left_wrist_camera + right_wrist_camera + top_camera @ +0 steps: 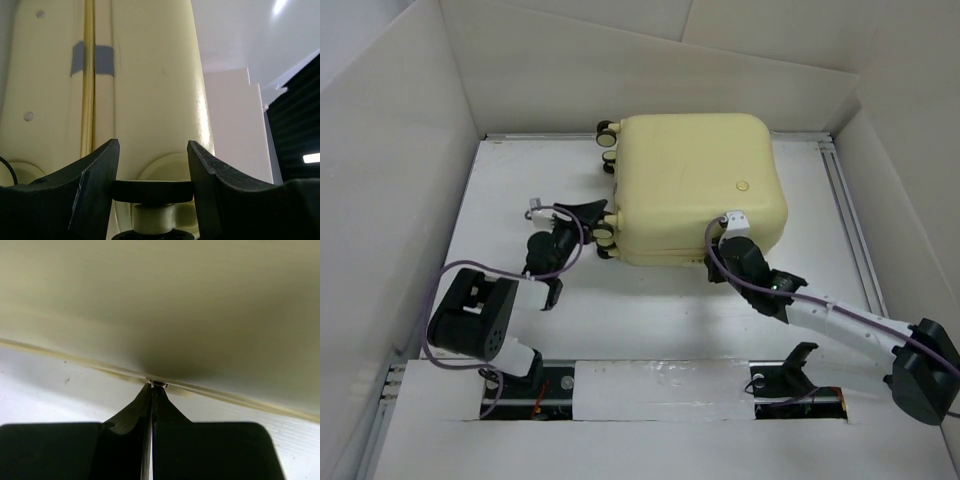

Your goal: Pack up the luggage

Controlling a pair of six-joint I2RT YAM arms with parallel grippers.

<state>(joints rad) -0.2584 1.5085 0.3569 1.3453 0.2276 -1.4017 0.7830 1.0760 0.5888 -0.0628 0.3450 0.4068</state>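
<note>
in the top view the left gripper point(588, 222) sits at about 8 o'clock from the luggage point(690, 180), at the side that carries the wheels. its wrist camera shows the jaws set part-way apart with a black caster wheel point(152, 191) filling the gap between them. it looks clamped, probably to keep the case from sliding.

the luggage lies flat and closed on the white table point(650, 320), at 12 o'clock from the arm bases, its zip seam point(88, 75) running around the edge.

the right gripper point(722, 235) meets the near edge at about 5 o'clock from the case's centre. its jaws are pressed together, pinching a tiny metal piece right on the seam line point(75, 360), which i take for the zip pull point(158, 384). that hold suits drawing the zip along, so packing seems nearly finished.
</note>
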